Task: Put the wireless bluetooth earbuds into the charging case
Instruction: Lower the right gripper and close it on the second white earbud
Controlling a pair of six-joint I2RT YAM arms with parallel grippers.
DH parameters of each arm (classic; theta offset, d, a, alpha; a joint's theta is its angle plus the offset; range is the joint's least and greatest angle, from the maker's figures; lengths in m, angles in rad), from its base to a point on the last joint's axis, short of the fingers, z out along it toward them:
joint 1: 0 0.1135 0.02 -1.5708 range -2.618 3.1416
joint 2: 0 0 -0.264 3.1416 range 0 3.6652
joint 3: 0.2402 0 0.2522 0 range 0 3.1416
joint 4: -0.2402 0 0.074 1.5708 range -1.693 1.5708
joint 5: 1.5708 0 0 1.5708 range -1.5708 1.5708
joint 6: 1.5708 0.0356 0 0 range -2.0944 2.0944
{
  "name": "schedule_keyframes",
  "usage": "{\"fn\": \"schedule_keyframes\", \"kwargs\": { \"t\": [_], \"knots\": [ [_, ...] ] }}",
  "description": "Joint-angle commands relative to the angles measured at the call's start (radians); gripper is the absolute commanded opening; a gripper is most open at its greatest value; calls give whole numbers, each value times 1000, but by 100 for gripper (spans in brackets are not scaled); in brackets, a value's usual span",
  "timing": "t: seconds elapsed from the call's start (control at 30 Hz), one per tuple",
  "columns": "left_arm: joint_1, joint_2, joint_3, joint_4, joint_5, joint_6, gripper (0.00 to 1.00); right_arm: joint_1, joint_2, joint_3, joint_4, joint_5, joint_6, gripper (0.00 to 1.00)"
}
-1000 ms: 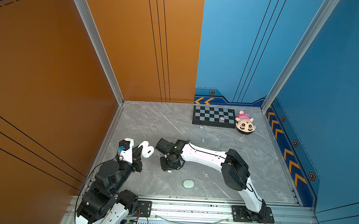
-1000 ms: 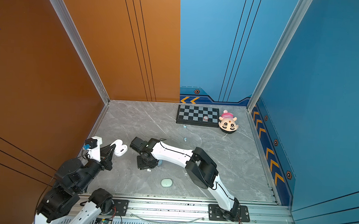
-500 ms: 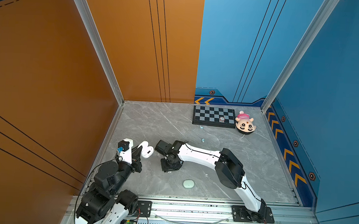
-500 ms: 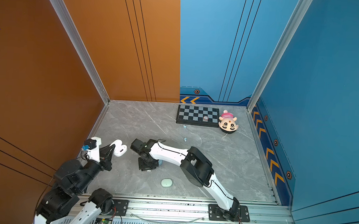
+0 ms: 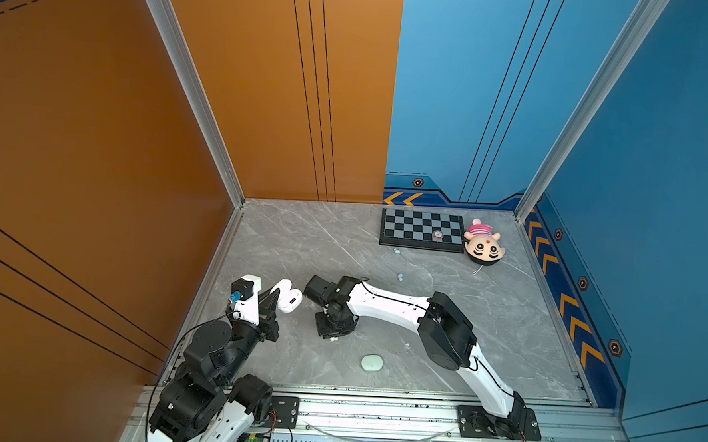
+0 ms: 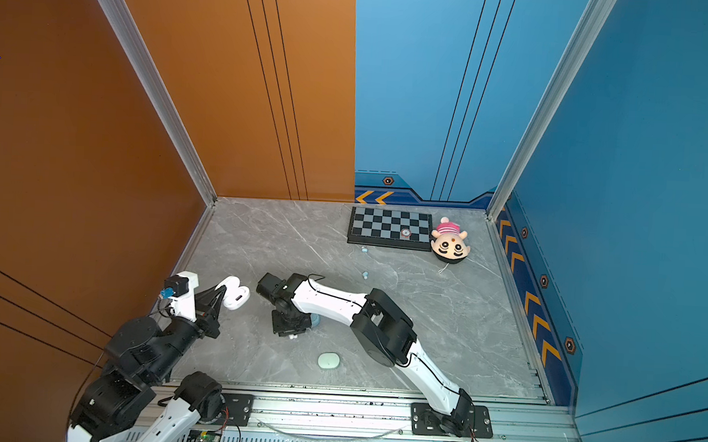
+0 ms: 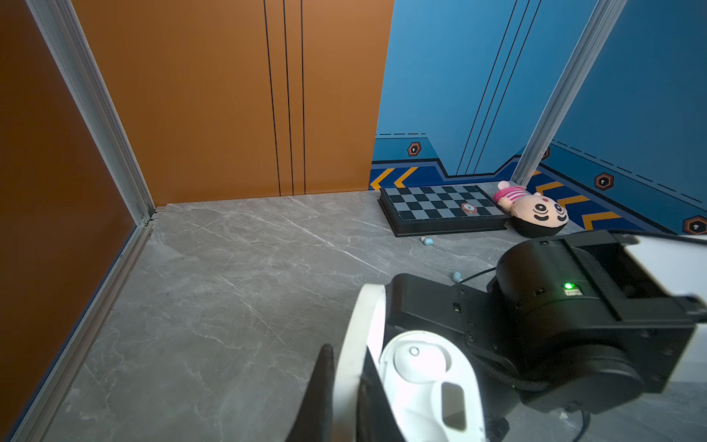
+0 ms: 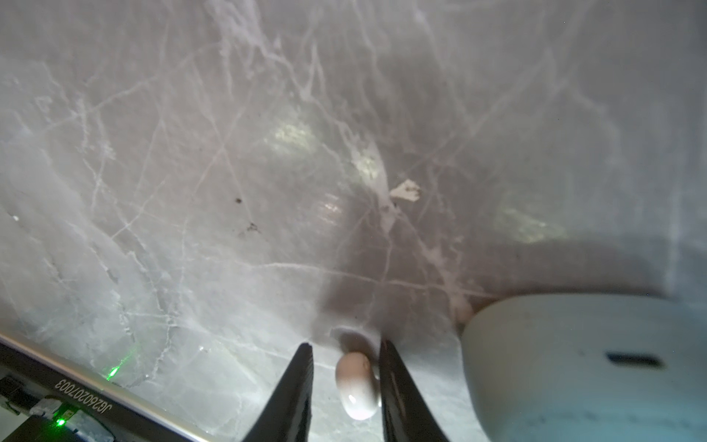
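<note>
right claw [image 8: 345, 344] astride earbud [image 8: 357, 386], plain only from wrist

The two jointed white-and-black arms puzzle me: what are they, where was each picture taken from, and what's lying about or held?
They are two robot arms mounted at the near edge of a grey table. Two pictures look down from above; two come from a camera on each arm's wrist. The left end effector, a pincer, is clamped on the lid of an open white charging case. The right end effector is down at the table, fingers open either side of a white earbud. Lying loose: a mint case, two pale blue earbuds, a checkerboard and a plush doll.
</note>
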Motion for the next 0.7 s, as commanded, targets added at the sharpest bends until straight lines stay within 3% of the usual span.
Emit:
{"fn": "schedule_keyframes", "kwargs": {
  "t": [0.0, 0.27, 0.4, 0.67],
  "knots": [
    [10, -16, -10, -2, -24, 13, 0, 3, 51, 0, -47, -19, -6, 31],
    [10, -28, -16, -2, -29, 16, 0, -15, 62, 41, -143, -19, -138, 32],
    [10, -42, -22, -6, -30, 18, 0, 3, 69, 45, -186, 57, -246, 32],
    [10, -40, -16, -14, -35, 29, 0, 35, 89, 56, -191, 100, -288, 28]
  ]
}}
